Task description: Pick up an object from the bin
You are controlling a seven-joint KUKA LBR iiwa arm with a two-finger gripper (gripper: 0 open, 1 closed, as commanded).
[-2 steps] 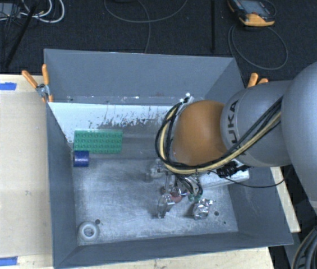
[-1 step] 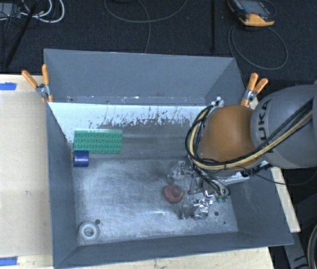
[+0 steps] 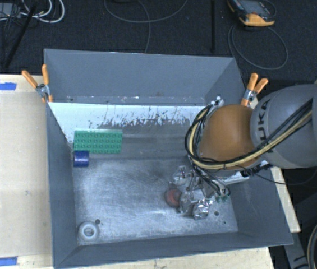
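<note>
My gripper (image 3: pixel 194 203) is low over the bin floor at the right, near the front right corner. A small dark red, rounded thing (image 3: pixel 173 195) lies on the floor right at its left side, touching or nearly touching the fingers. Whether it sits between the fingers is hidden by the metal parts.
A green studded building plate (image 3: pixel 97 141) leans at the back left of the floor, with a small blue cylinder (image 3: pixel 81 159) just below it. A grey ring-shaped piece (image 3: pixel 88 230) lies in the front left corner. The arm with its orange cover and cables hangs over the bin's right side.
</note>
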